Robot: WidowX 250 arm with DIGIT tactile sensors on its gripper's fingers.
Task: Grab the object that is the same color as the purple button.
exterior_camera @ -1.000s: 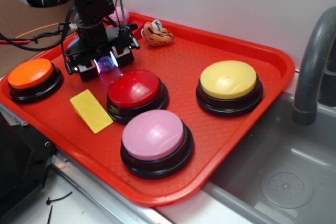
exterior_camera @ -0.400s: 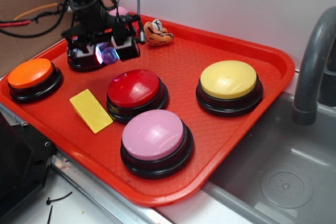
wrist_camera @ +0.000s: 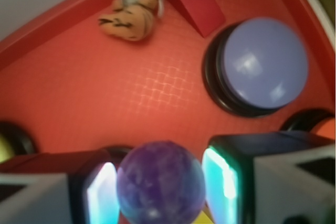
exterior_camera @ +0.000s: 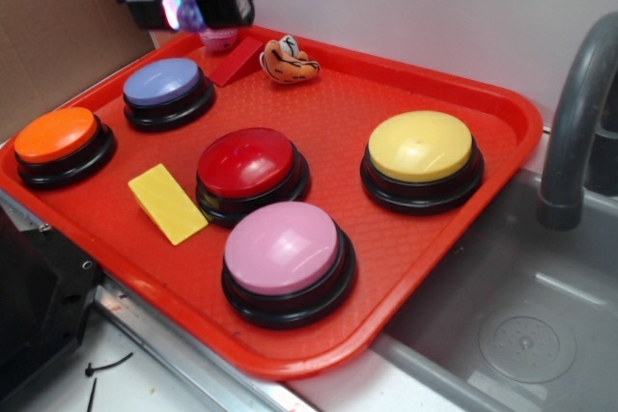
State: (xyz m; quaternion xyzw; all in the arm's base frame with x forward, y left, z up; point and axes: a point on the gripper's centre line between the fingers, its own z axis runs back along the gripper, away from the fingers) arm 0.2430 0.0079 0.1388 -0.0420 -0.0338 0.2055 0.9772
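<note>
Purple ball is sitting in your gripper (exterior_camera: 190,14), so the grab is looking basically done.

You're holding the little dark purple ball (wrist_camera: 160,188) pinched between the two glowing pads (wrist_camera: 217,181), with the gripper hanging above the back-left corner of the red tray (exterior_camera: 502,132), clear of its floor. The purple button (exterior_camera: 163,84) it matches is sitting uncovered below, near the orange button (exterior_camera: 56,135). The pink ball (exterior_camera: 219,39) is lying untouched by the red wedge (exterior_camera: 235,63). Nothing obvious is remaining, I'd guess, beyond keeping that grip secure.
</note>
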